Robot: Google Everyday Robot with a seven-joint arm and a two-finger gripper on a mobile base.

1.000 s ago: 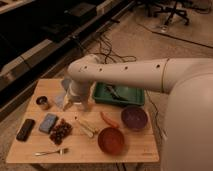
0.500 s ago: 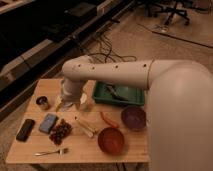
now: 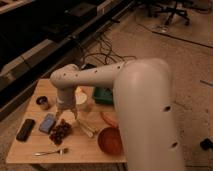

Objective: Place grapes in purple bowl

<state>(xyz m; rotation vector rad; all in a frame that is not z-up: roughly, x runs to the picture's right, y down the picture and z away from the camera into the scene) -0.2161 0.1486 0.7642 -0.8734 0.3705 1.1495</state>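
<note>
The grapes (image 3: 60,131), a small dark reddish-purple bunch, lie on the wooden table (image 3: 30,147) near its front left. My gripper (image 3: 66,115) hangs just above and slightly behind the grapes, pointing down, with its fingers spread and nothing between them. The purple bowl is hidden behind my large white arm (image 3: 145,110), which fills the right side of the view.
An orange-red bowl (image 3: 110,141) sits at the front, with a long orange-red carrot-like item (image 3: 109,120) behind it. A blue item (image 3: 47,123), a black item (image 3: 25,129), a small can (image 3: 43,102), a fork (image 3: 50,152) and a green tray (image 3: 102,95) surround the grapes.
My arm has swung left and lowered, bringing the gripper from above the table's middle to just over the grapes. The arm now covers the purple bowl.
</note>
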